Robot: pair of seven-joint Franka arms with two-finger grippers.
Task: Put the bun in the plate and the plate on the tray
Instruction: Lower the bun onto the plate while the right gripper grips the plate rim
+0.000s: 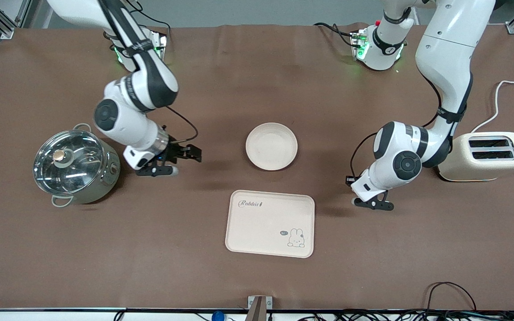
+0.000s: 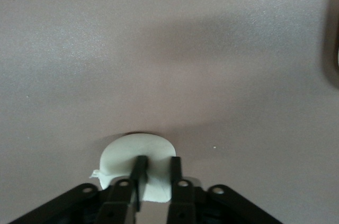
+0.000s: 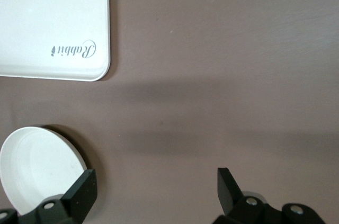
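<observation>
bun (image 2: pixel 136 156) clamped in left gripper (image 1: pixel 371 203) fingers, lower right of front frame, ready to carry | plate (image 1: pixel 271 146) centre, empty, awaiting bun | tray (image 1: pixel 270 223) below it | right gripper (image 1: pixel 174 161) fingers spread, waiting over counter (image 1: pixel 257 80)

matt brown cloth-like table cover (image 1: pixel 257 89), faintly creased near the arm bases. round cream-white plate (image 1: pixel 271 146), smooth, plastic-looking, soft sheen. cream rectangular tray (image 1: pixel 270 223) with printed script and bunny, same smooth matt look. grey-green pot (image 1: pixel 76 170), soft satin sheen, under a clear glass lid (image 1: pixel 68 161) with brassy knob. cream toaster (image 1: pixel 484 156), glossy plastic shell. small pale bun (image 2: pixel 137 164), smooth, dull. black matt fingers (image 3: pixel 229 188) on right gripper (image 3: pixel 156 189).
</observation>
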